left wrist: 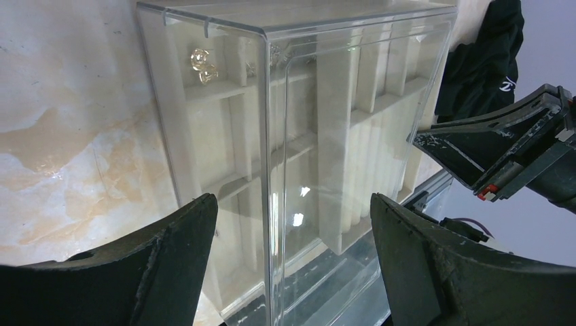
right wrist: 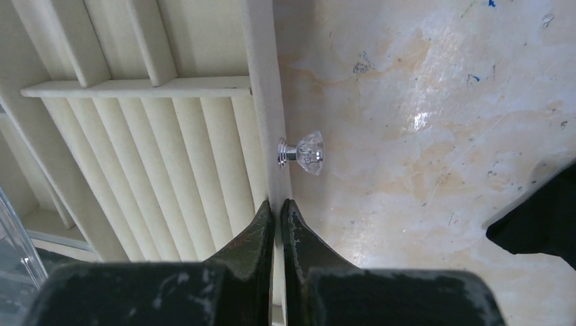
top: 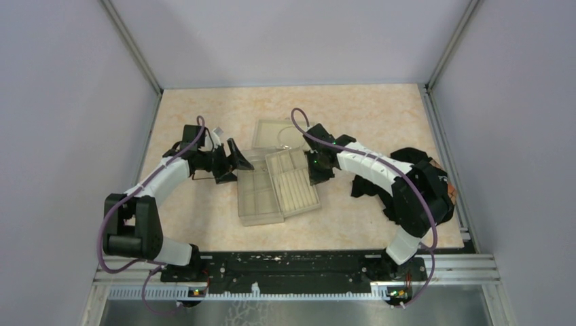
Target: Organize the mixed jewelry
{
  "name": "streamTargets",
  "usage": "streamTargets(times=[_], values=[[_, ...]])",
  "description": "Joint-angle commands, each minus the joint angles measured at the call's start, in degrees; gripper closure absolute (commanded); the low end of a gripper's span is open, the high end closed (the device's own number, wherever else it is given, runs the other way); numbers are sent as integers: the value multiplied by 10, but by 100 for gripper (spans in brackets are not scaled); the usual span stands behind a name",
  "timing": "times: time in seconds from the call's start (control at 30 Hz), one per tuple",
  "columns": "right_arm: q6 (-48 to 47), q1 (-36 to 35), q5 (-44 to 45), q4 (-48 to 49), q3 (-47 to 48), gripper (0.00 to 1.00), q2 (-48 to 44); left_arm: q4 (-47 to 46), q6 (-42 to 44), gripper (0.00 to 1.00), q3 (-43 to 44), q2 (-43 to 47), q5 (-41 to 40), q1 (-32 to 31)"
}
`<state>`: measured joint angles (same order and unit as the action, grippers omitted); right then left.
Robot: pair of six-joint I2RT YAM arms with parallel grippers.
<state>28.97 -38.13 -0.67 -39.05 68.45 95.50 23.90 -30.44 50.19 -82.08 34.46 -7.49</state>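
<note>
Left hand [left wrist: 292, 200] is hovering with its fingers [left wrist: 170, 265] spread wide, and I am seeing nothing held between them; it is pointing at the long side of the clear compartment case [left wrist: 224, 170], close to it but not touching. Right hand [right wrist: 277, 217] is pressing its fingers [right wrist: 255, 238] together on the thin rim of the ribbed tray [right wrist: 156, 156], pinching that rim just beside a faceted clear knob [right wrist: 303, 152] that is sticking out toward the right edge of the table [right wrist: 421, 136]. From overhead, the case and the ribbed tray are partly overlapping, with the tray askew over the case's right side, around the middle of the table, between the two hands. A flat clear tray [top: 268, 129] is sitting just beyond them toward the far edge. A few tiny glinting jewelry bits [left wrist: 202, 64] are resting in a small end compartment of the case. I am faintly making out a thin wire hoop [top: 291, 140] in the flat clear tray. A black cloth [top: 407, 156] is lying bunched near the right edge, partly under the right arm.
</note>
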Motion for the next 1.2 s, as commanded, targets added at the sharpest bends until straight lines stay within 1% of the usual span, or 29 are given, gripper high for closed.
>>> streamTargets(times=[0.0,0.2,0.47,0.8,1.17], values=[[52,-7,-44,23,34,100,8,-16,-12,12,-9,5,15,-14],[57,-7,-36,19,33,100,11,-15,-13,12,-12,11,11,-14],[33,4,-21,6,55,100,0,-6,-7,12,-6,6,9,-15],[32,11,-49,16,51,100,3,-3,-1,12,-5,5,9,-15],[65,-35,-71,60,60,100,35,-10,-5,12,-8,6,14,-15]])
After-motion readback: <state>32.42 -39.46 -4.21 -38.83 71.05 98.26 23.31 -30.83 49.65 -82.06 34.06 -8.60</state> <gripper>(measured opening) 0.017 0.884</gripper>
